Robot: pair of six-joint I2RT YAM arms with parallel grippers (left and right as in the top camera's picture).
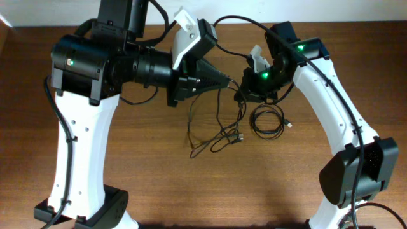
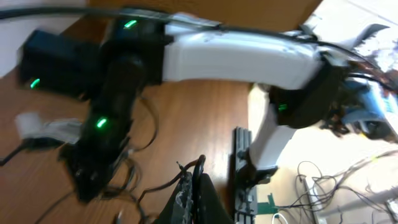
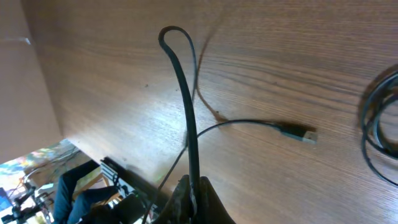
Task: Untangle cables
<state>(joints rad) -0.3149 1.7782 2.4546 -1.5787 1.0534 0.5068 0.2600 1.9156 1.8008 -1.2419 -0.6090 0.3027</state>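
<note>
Thin black cables lie in a loose tangle at the table's middle, with strands rising to both grippers. A separate cable lies coiled to the right, its plug end beside it. My left gripper is shut on a cable strand above the tangle; in the left wrist view the jaws pinch a black cord. My right gripper is well below it, shut on a cable. In the right wrist view the jaws hold a cord that loops upward. A silvery plug lies on the wood.
The wooden table carries both white arm bases at the front left and front right. The coiled cable shows at the right edge of the right wrist view. The two wrists are well apart in height, the left far higher.
</note>
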